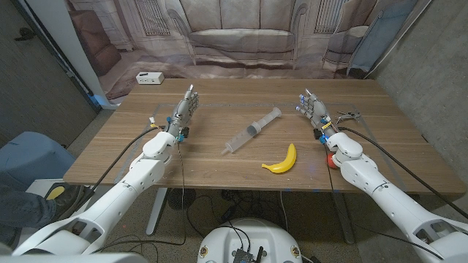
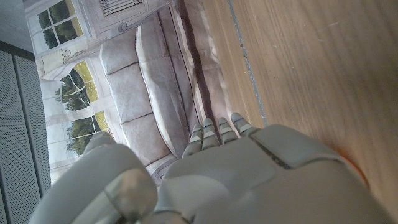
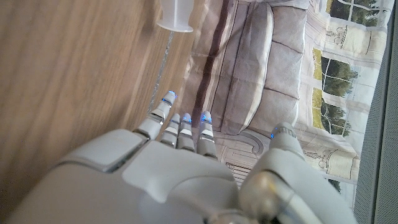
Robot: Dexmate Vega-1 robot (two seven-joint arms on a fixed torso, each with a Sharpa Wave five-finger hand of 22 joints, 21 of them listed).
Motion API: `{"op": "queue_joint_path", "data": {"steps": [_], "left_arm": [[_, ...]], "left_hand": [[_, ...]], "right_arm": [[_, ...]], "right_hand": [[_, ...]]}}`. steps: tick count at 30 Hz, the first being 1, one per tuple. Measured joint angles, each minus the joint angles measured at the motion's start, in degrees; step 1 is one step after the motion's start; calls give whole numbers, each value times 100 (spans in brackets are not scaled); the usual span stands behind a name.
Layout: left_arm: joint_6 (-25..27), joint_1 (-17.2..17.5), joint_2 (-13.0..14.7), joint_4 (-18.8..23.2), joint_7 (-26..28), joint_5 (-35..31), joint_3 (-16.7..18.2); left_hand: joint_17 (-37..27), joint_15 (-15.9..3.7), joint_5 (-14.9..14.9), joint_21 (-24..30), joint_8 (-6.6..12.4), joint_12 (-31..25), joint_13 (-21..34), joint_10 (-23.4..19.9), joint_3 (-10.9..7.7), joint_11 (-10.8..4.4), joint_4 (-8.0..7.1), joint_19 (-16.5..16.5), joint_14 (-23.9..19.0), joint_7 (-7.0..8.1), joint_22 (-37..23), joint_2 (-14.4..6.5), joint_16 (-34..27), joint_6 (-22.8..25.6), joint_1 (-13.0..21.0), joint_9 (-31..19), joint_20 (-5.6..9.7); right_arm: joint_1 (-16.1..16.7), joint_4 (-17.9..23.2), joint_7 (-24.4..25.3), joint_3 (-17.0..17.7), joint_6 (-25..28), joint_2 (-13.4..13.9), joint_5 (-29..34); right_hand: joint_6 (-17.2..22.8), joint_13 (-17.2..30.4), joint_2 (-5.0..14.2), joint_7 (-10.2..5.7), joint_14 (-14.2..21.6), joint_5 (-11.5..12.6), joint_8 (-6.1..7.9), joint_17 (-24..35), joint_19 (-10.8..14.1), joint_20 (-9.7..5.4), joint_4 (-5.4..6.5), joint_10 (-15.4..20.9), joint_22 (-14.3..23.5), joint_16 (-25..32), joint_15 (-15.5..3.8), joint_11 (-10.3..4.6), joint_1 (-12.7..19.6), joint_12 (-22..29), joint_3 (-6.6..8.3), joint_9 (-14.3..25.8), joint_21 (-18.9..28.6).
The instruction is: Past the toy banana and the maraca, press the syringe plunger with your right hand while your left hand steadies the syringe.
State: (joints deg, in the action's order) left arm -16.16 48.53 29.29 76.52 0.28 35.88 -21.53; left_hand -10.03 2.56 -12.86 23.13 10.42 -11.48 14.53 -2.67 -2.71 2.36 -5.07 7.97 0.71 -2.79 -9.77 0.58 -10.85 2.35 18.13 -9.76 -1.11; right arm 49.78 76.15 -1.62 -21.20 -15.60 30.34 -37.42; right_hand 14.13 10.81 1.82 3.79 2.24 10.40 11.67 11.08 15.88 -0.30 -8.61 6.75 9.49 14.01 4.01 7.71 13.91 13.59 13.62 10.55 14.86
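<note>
Head view: The syringe (image 1: 252,131) lies diagonally at the middle of the wooden bench (image 1: 219,164), plunger end toward the far right, tip toward the near left. The toy banana (image 1: 282,161) lies just nearer the robot and to the right of the tip, apart from the syringe. A red item (image 1: 331,160), partly hidden under the right forearm near the bench's front right, cannot be identified with certainty. The left hand (image 1: 186,111) stands left of the syringe, well apart from it, fingers (image 1: 191,97) released and extended, grasping nothing. The right hand (image 1: 313,109) stands right of the plunger end, apart from it, fingers likewise released and grasping nothing. The bench surface between each hand and the syringe is unobstructed. A white power strip (image 1: 148,78) lies at the far left corner. A small metal object (image 1: 349,115) lies just right of the right hand. A printed sofa backdrop (image 1: 241,36) hangs behind the bench.

Left wrist view: The palm of the left hand (image 2: 249,180) shows with straight fingers (image 2: 217,127) pointing along the bench (image 2: 311,74) toward the backdrop (image 2: 137,81).

Right wrist view: The right hand (image 3: 168,180) shows with fingers (image 3: 183,127) extended and slightly apart. The syringe's flared end (image 3: 175,15) lies on the bench (image 3: 68,74) beyond the fingertips, not touched.
</note>
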Motion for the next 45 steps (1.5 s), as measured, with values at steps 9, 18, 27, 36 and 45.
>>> {"op": "queue_joint_path", "data": {"steps": [9,18,27,36,45], "left_arm": [[16,137,46,269,271,-155,-10],[81,340,204,703,624,-416,18],[79,493,438,1037,825,-785,30],[16,610,639,1268,858,-1133,15],[149,818,903,1680,983,-1496,-2]], "left_hand": [[0,50,0,0,0,-61,-70,-134,-27,10,25,-63,-93,-71,0,-6,-39,71,67,-26,-62],[0,102,67,-25,86,-127,-176,-392,-137,42,277,-431,-434,-150,0,-68,-105,217,474,-26,-166],[0,99,122,-73,90,-172,-203,-527,-239,90,417,-530,-597,-214,1,-143,-105,321,700,-26,-140],[1,132,143,-73,90,-172,-229,-605,-293,132,485,-674,-686,-254,1,-187,-105,361,835,-53,-167],[1,158,186,-73,90,-196,-229,-658,-345,161,585,-803,-804,-294,-25,-177,-105,401,982,-53,-205]], "right_arm": [[187,212,57,8,68,101,-12],[311,324,63,61,51,167,-47],[350,282,-109,105,-226,165,-74],[356,237,-221,144,-546,148,0],[454,354,-278,185,-718,212,34]], "right_hand": [[0,27,0,0,0,0,0,0,0,0,0,0,0,0,-1,0,0,0,0,0,0],[-1,26,0,0,0,0,0,27,0,0,0,22,-1,0,-1,21,0,0,0,-1,0],[30,25,0,31,54,0,0,26,127,-66,19,93,-1,0,-56,27,0,0,-19,-1,0],[9,15,-71,52,135,0,-24,53,196,-72,56,197,-2,0,-74,8,-72,22,-57,-1,-23],[-135,27,-84,196,134,0,-89,52,236,-112,81,151,-2,0,-72,8,-85,-11,-81,-2,-50]]}}
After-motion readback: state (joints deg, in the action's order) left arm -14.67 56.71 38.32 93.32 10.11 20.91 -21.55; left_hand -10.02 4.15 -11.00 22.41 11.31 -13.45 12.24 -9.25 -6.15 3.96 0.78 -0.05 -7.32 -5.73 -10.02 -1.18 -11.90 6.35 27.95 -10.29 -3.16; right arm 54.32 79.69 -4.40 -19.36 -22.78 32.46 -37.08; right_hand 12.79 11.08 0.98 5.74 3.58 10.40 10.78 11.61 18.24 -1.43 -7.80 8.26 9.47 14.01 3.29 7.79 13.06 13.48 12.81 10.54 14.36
